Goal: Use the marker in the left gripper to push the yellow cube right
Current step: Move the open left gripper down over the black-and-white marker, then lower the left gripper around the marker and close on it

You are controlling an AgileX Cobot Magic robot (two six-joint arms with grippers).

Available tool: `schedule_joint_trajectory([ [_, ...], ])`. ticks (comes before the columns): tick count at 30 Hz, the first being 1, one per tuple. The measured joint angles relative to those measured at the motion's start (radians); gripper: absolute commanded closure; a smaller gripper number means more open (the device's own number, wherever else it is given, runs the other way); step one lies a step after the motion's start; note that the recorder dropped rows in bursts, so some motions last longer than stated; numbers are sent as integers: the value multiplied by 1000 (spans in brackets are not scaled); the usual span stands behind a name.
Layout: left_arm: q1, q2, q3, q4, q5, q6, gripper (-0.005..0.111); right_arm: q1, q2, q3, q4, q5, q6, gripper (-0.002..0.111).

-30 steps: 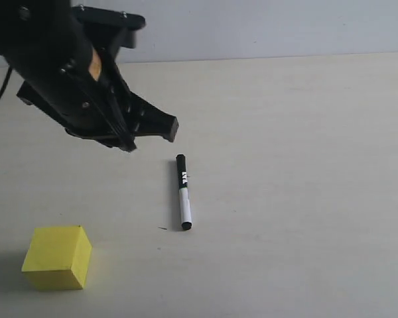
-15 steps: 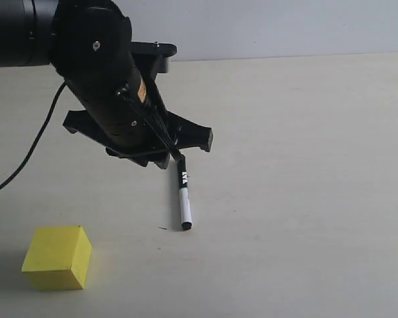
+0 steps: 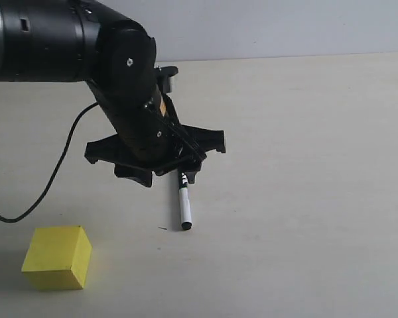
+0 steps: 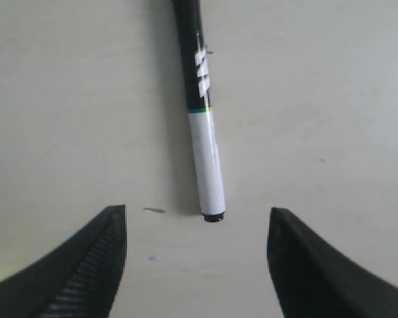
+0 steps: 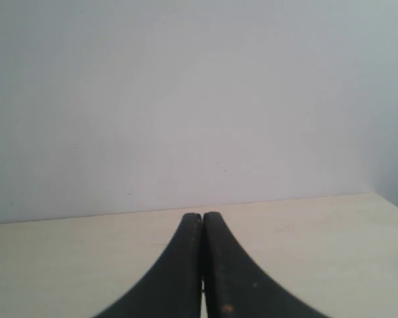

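Left gripper [image 4: 196,218]: fingers [image 4: 86,265] spread wide, nothing between them but air. They straddle the marker [image 4: 202,126] from above, with a gap on each side. No contact visible.

Marker lies flat on the worktop [image 3: 305,199]. In the exterior view its capped end sits under the gripper body and its white barrel points toward the near edge.

Right gripper [image 5: 202,225]: fingers pressed together, empty, facing the back wall.

Yellow cube [image 3: 58,257] sits at near left, well apart from the marker, untouched.

Progress, as I judge it: early. The grasp has not been made. Left to do: close on the marker, lift it, carry it to the cube's left face, push right.

Room: bare worktop runs right of the cube, so the push lane looks free once the marker is lifted. Left of the cube the view ends soon, so the room there is unclear. The trailing cable [image 3: 53,179] hangs on that side.
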Motion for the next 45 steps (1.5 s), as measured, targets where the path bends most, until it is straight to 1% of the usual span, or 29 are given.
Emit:
schedule_joint_trajectory([
  [2, 3, 53, -41, 0, 27, 27, 46, 0, 0, 0, 0, 21, 0, 108],
  [3, 3, 65, -51, 0, 16, 44, 46, 0, 0, 0, 0, 25, 0, 108],
  [4, 3, 83, -64, 0, -33, 86, 46, 0, 0, 0, 0, 27, 0, 108],
  [6, 3, 101, -69, -9, -75, 110, 46, 0, 0, 0, 0, 29, 0, 108],
  [11, 3, 124, -69, -16, -93, 116, 46, 0, 0, 0, 0, 33, 0, 108],
  [18, 3, 124, -69, -18, -37, 94, 46, 0, 0, 0, 0, 33, 0, 108],
  [24, 3, 124, -69, -18, -14, 78, 46, 0, 0, 0, 0, 33, 0, 108],
  [45, -11, 124, -69, -25, 3, 75, 46, 0, 0, 0, 0, 33, 0, 108],
])
